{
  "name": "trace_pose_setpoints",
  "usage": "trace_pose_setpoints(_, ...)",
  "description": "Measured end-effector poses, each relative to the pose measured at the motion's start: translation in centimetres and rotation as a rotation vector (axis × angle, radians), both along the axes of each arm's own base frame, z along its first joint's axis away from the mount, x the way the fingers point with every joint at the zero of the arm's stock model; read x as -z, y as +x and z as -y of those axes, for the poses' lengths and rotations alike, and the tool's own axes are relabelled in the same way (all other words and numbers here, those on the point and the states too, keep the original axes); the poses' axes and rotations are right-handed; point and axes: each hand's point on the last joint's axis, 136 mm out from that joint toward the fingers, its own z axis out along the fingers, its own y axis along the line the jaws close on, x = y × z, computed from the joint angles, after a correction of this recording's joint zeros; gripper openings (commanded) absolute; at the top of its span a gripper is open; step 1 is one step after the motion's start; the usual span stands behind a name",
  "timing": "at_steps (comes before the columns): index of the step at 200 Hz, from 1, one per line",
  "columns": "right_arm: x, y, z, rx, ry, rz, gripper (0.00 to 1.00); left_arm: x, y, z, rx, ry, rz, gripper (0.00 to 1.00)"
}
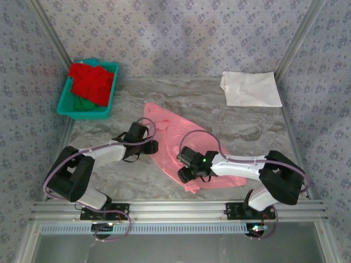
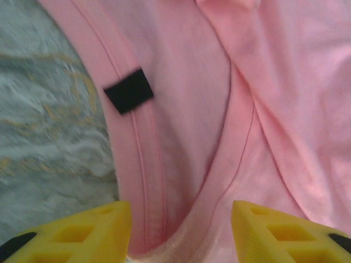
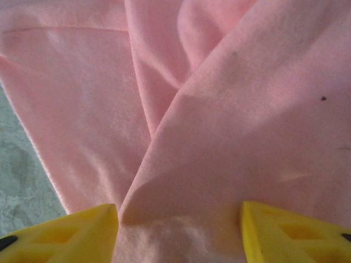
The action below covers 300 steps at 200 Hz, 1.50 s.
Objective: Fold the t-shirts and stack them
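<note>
- Two grippers work the pink t-shirt (image 1: 164, 123), which lies crumpled mid-table. The right gripper (image 3: 178, 233), nearest, has its jaws apart astride a raised fold.
- The left gripper (image 2: 181, 235), jaws apart, straddles the collar, just beyond it a black tag (image 2: 129, 90).
- Farther back, the white t-shirt (image 1: 251, 89) lies flat at the right.
- At the back left, the red t-shirt (image 1: 90, 82) and green t-shirt (image 1: 82, 104) lie in the teal basket (image 1: 82, 115).
</note>
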Motion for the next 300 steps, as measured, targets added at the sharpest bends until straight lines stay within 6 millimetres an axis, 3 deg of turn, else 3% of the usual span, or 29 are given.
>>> trace_pose_setpoints(13,0.5,0.0,0.0,0.005,-0.007,-0.009,0.45,0.8,-0.5,-0.2,-0.014,-0.004,-0.017,0.39)
trace_pose_setpoints(26,0.9,0.1,0.0,0.008,-0.016,-0.011,0.32,0.7,-0.2,-0.1,-0.033,-0.023,-0.008,0.29)
trace_pose_setpoints(38,0.8,0.2,-0.1,0.016,-0.013,-0.006,0.2,0.9,-0.1,-0.1,-0.049,-0.028,-0.012,0.15)
trace_pose_setpoints(55,0.8,0.3,0.1,0.037,-0.011,-0.008,0.11,1.1,0.0,-0.3,-0.065,-0.02,-0.006,0.01)
trace_pose_setpoints(81,-0.1,1.1,0.7,0.075,0.007,-0.004,0.08,1.1,0.4,-1.1,-0.115,0.005,0.003,0.0)
trace_pose_setpoints(93,-1.0,1.7,1.2,0.1,0.025,0.007,0.15,1.0,0.5,-1.8,-0.139,0.027,0.007,0.0)
trace_pose_setpoints(111,-2.8,2.7,1.9,0.134,0.071,0.026,0.15,0.9,0.5,-3.2,-0.178,0.06,0.004,0.0)
trace_pose_setpoints(128,-4.5,3.7,2.4,0.163,0.132,0.04,0.28,0.7,0.5,-4.6,-0.215,0.09,0.0,0.0)
trace_pose_setpoints(149,-6.1,4.9,3.0,0.187,0.196,0.052,0.24,0.5,0.6,-6.4,-0.267,0.125,0.0,0.0)
trace_pose_setpoints(164,-6.3,5.2,3.0,0.182,0.216,0.053,0.08,0.4,0.6,-7.4,-0.287,0.147,0.001,0.0)
trace_pose_setpoints(171,-6.2,5.2,2.8,0.171,0.218,0.05,0.05,0.4,0.6,-7.7,-0.292,0.157,0.001,0.0)
trace_pose_setpoints(180,-6.0,5.1,2.6,0.157,0.222,0.04,0.07,0.4,0.6,-8.0,-0.293,0.167,0.001,0.0)
trace_pose_setpoints(198,-5.6,4.6,1.9,0.122,0.234,0.025,0.31,0.4,0.3,-8.3,-0.288,0.188,-0.002,0.0)
trace_pose_setpoints(215,-5.6,3.2,0.5,0.026,0.242,0.033,0.41,0.3,0.2,-8.5,-0.283,0.197,-0.004,0.0)
trace_pose_setpoints(243,-5.8,-0.8,-2.6,-0.18,0.228,0.073,0.44,0.2,0.1,-8.7,-0.287,0.204,-0.004,0.0)
trace_pose_setpoints(270,-5.0,-4.0,-4.3,-0.346,0.176,0.127,0.47,0.3,0.1,-8.7,-0.288,0.205,-0.005,0.0)
trace_pose_setpoints(300,-2.0,-4.7,-4.1,-0.401,0.074,0.113,0.47,0.3,0.0,-8.7,-0.288,0.206,-0.006,0.0)
